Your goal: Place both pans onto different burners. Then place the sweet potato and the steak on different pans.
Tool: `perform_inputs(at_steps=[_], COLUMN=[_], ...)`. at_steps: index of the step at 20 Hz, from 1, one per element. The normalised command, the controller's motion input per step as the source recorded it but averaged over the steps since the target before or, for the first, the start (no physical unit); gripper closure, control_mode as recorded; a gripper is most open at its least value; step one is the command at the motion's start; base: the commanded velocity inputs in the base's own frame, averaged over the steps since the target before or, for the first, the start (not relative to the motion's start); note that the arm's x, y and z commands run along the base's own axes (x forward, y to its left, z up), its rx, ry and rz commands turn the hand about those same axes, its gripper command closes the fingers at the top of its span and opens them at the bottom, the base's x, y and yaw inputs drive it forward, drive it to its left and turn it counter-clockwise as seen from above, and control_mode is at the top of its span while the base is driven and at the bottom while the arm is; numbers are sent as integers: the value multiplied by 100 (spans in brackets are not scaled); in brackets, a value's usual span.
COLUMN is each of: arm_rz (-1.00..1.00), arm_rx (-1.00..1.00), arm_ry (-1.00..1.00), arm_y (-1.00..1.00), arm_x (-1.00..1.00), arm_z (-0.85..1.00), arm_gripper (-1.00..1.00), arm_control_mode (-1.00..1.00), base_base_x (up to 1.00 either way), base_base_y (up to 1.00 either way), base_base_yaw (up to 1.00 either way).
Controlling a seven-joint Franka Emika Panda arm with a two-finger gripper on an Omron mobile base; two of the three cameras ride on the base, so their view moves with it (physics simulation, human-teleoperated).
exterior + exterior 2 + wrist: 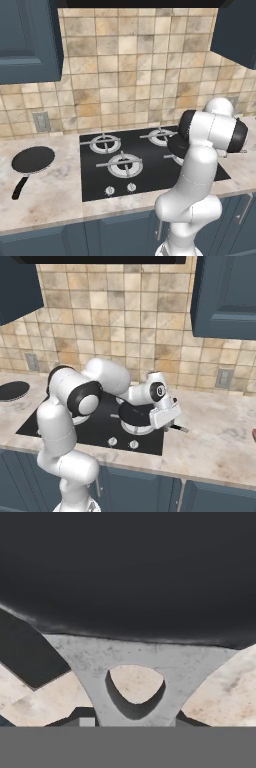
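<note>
Right under your hand camera, a black pan (130,572) spreads wide, and its grey handle bracket (135,657) runs down between your pincer's tips, so the pincer (167,423) appears closed on that handle. From your right base camera, this pan (134,415) sits over the front right burner (142,428) of the black cooktop (60,428), your arm bent low across it. Farther off, on the marble counter (50,200) left of the cooktop, you see the second pan (32,160) lying flat, its handle pointing toward the counter's front edge.
</note>
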Motion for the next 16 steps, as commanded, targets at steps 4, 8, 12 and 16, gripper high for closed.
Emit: perform_inputs(at_steps=[4,8,12,16], arm_rz=[0,0,0,0], arm_rx=[-4,-4,-2,-2], arm_ry=[0,0,0,0], arm_y=[29,32,26,22], arm_x=[0,0,0,0], arm_z=[-18,-20,-19,-21], arm_gripper=[100,100,100,100], arm_control_mode=[-100,-100,-100,-100], base_base_x=[0,0,0,0], base_base_y=[0,0,0,0], base_base_yaw=[0,0,0,0])
